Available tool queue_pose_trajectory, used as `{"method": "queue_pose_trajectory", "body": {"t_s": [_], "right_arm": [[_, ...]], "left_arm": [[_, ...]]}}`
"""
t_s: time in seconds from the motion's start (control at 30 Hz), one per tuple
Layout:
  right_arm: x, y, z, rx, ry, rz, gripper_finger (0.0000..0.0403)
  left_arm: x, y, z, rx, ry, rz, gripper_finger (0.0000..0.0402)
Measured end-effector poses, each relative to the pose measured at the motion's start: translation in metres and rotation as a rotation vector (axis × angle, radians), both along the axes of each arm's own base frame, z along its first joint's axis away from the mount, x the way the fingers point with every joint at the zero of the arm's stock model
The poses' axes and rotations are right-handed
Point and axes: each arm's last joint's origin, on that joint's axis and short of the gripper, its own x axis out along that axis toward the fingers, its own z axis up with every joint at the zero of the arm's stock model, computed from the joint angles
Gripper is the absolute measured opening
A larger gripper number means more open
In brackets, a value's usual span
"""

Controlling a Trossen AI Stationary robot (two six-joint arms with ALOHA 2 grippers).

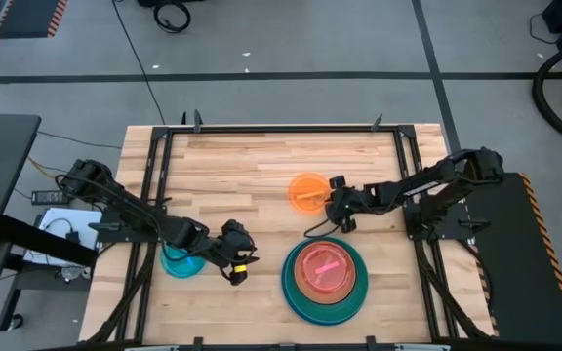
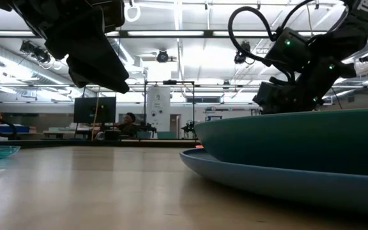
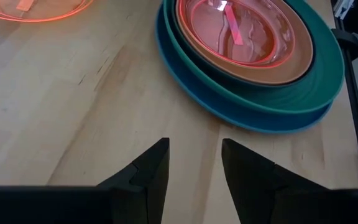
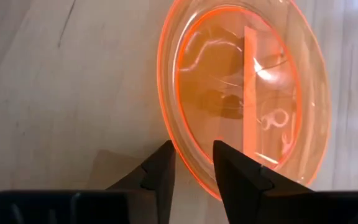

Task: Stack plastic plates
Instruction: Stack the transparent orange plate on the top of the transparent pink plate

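Right end effector (image 4: 190,163) sits at the near rim of the orange plate (image 1: 307,190), which lies flat on the worktop (image 1: 242,166) directly ahead, fingers narrowly parted astride the rim, grip not yet confirmed; left end effector (image 1: 238,261), empty and parted, is farther off.

In the high view, the cyan plate (image 1: 180,261) was partly covered by the left arm (image 1: 135,216). In the low view, the stack of plates (image 2: 299,153) was cut off at the right edge, and only its two lowest rims could be made out. A person (image 2: 129,119) far behind the table was too small to be described. In the left wrist view, the orange plate (image 3: 36,9) was cut off at the edge. Whether its rim was touched by the right gripper (image 4: 192,163) could not be told.
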Motion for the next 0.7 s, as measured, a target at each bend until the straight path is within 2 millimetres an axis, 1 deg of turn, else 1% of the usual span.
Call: {"method": "queue_pose_trajectory", "body": {"t_s": [0.27,0.47,0.57,0.7], "right_arm": [[-0.0012,-0.0079,-0.0010,0.037,0.008,0.000,0.0065],[-0.0029,-0.0088,-0.0020,0.032,0.034,0.006,0.0010],[-0.0030,-0.0090,-0.0019,0.024,0.032,-0.014,0.0010],[-0.0024,-0.0049,-0.0005,-0.028,0.058,-0.030,0.0009]], "left_arm": [[0.0001,-0.0006,0.0004,-0.002,-0.005,-0.002,0.0156],[0.0014,-0.0029,0.0029,0.046,-0.035,-0.056,0.0156],[0.0029,-0.0035,0.0049,0.090,-0.060,-0.095,0.0156],[0.0047,-0.0042,0.0075,0.142,-0.090,-0.140,0.0156]]}}
